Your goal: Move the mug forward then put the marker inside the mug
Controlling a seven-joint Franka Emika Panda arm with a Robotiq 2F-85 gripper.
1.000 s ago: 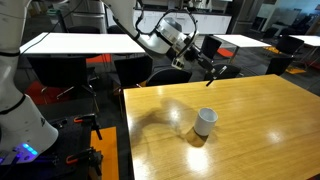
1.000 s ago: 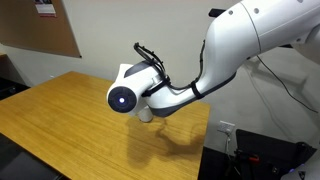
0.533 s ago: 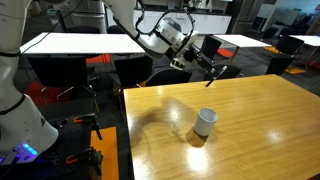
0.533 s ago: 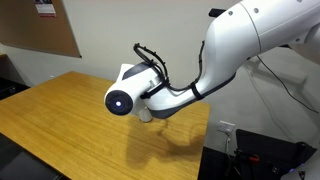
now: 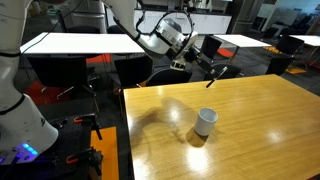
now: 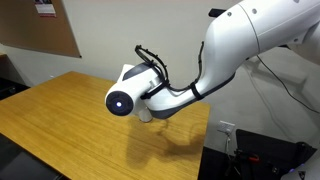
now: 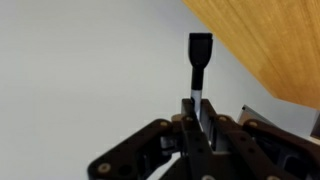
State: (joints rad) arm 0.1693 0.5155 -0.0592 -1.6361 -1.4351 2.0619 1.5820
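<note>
Mug: upright on the bench, mouth up, toward the middle of the wooden top; its inside looks pale.
Marker: clamped between the jaws, its dark end jutting past them in the wrist view.
Jaws: closed on the marker, held in the air by the bench's far edge, well apart from the mug.
Bench: a wooden corner shows beside the marker in the wrist view.
</note>
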